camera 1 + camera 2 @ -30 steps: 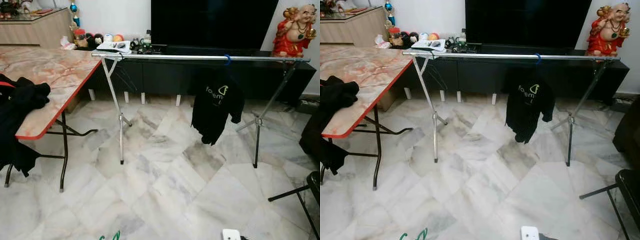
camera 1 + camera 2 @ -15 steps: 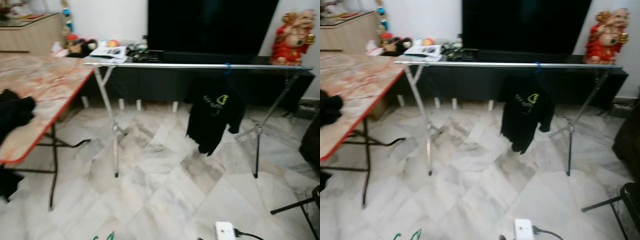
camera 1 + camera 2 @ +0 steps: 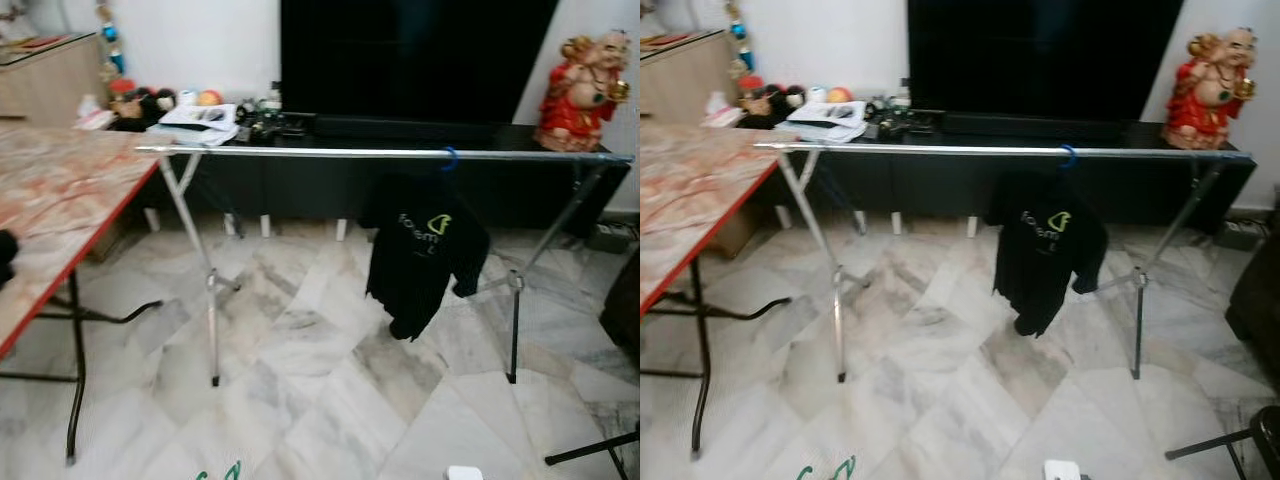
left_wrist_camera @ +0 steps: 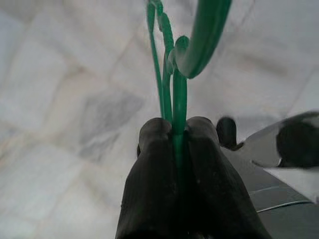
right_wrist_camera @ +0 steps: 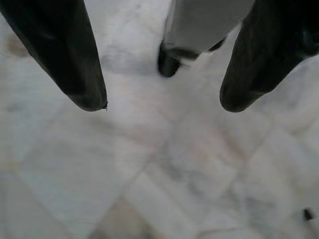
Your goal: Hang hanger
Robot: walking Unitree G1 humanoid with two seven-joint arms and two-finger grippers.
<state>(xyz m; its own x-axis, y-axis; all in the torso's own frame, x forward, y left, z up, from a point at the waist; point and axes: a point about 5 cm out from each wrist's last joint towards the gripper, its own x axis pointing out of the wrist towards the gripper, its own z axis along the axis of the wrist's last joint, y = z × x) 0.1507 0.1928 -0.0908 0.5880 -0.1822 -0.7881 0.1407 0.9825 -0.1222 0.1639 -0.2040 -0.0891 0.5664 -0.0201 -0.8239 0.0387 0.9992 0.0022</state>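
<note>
A green hanger [image 4: 178, 94] is held tight between the two black fingers [image 4: 154, 164] of the left gripper [image 4: 175, 130]. The thin green wires are pinched side by side, and the curved hook rises past the fingertips. A pale marble floor [image 4: 65, 99] is seen behind. A silver robot part [image 4: 284, 149] is seen beside the fingers.

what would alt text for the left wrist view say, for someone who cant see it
The left gripper is shut on the neck of a green hanger, with the hanger's hook curving up and away beyond the black fingertips. Pale marble floor lies blurred behind.
</note>
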